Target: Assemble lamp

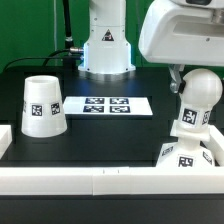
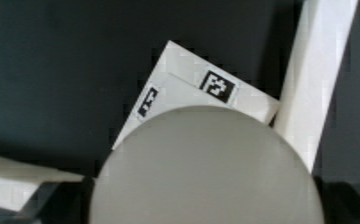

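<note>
The round bulb (image 1: 200,92) on its cylindrical neck (image 1: 189,122) stands upright over the slope-sided square base (image 1: 186,156) at the exterior view's right, by the white front wall. My gripper (image 1: 194,84) comes down from above and is shut on the bulb's round head; one dark finger (image 1: 176,79) shows at its side. In the wrist view the bulb (image 2: 203,165) fills the space between my fingers, with the tagged base (image 2: 180,88) beyond it. The tapered shade (image 1: 43,105) stands mouth-down at the exterior view's left, apart from the rest.
The marker board (image 1: 108,105) lies flat at mid-table. A white wall (image 1: 100,182) runs along the front edge and shows as a white strip in the wrist view (image 2: 303,70). The robot's base (image 1: 105,45) stands at the back.
</note>
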Motion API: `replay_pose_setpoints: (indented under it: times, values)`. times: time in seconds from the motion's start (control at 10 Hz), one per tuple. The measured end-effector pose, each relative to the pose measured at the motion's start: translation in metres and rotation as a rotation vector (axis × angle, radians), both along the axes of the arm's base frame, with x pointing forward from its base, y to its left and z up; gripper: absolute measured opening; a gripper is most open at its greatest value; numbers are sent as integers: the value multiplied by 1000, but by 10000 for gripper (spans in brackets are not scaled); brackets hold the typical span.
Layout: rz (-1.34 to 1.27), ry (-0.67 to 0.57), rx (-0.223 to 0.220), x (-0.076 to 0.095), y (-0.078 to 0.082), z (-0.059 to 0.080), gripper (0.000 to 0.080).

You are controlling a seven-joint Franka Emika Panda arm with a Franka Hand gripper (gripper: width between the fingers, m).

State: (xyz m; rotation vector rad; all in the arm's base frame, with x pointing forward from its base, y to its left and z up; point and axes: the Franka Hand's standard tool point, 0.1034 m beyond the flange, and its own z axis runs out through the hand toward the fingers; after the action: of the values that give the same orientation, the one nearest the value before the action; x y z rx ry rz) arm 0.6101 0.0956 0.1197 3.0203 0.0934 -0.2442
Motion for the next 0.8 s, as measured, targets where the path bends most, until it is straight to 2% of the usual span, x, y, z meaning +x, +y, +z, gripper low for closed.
replay_pose_setpoints:
  times: [0.1,0.4,0.8]
  values:
    - [-97,-4,7,0,0,0,574]
    - [-494,0,71,2,-9,-1,574]
    - [-742,-16,32,3,-6,0,574]
